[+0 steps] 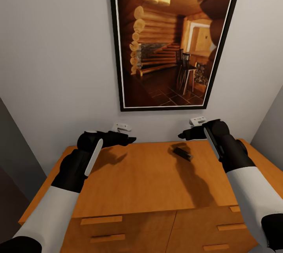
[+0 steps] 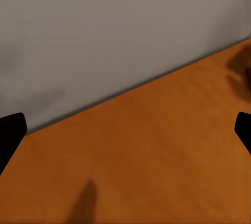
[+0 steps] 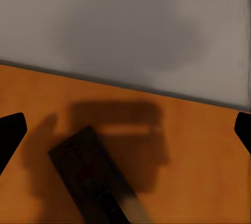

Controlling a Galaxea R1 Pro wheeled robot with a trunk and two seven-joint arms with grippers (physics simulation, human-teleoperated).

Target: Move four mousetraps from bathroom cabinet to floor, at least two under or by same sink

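Observation:
I face the orange-brown cabinet (image 1: 145, 184), looking down on its top and on drawer fronts with bar handles (image 1: 101, 220). A small flat dark rectangular thing (image 1: 183, 153) lies on the top towards the back right, in the shadow of my right arm. It also shows between the fingers in the right wrist view (image 3: 91, 174). I cannot tell whether it is a mousetrap. My right gripper (image 1: 182, 135) hovers open just above and behind it. My left gripper (image 1: 131, 140) hangs open over the bare left part of the top (image 2: 136, 156). The drawers look shut.
A large framed picture of a log cabin interior (image 1: 173, 37) hangs on the grey wall behind the cabinet. Two small white fittings (image 1: 121, 127) (image 1: 197, 120) sit on my grippers. Grey walls close in on both sides.

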